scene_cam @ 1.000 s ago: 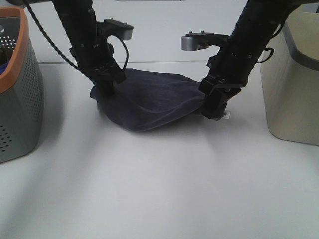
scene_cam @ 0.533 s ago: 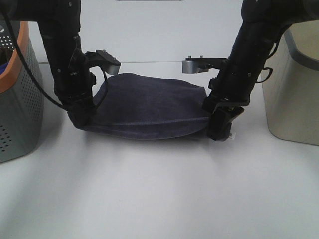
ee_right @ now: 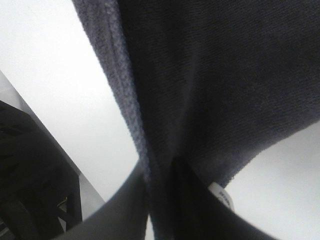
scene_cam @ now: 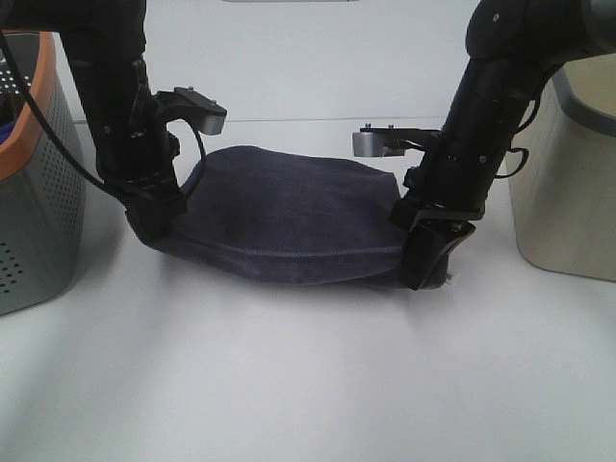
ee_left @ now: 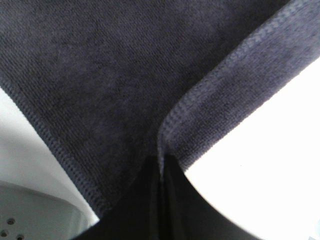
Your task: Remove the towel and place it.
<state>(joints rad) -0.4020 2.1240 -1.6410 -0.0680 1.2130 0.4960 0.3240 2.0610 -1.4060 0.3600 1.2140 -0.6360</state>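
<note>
The white surface (scene_cam: 308, 385) carries everything, and no brand or lettering shows on it. The towel (scene_cam: 289, 207), dark navy terry, lies spread across its middle between the two arms, with a stitched hem line along the near edge. Its far edge is plain to see.

A grey perforated basket (scene_cam: 38, 231) with an orange rim is cut off at the left. A beige bin (scene_cam: 568, 192) is cut off at the right. Neither bears readable writing.

The left claw (scene_cam: 154, 226) is at the towel's left corner. Only the left wrist view shows its fingers pressed together on the hem. The right claw (scene_cam: 428, 265) is at the right corner. Its wrist view shows the fingers slightly apart with cloth running between them; whether they press on it cannot be told.

A small white tag (ee_right: 222, 196) sticks out beside the right claw. It is a mere speck from above, and any print on it is too blurred to read.
</note>
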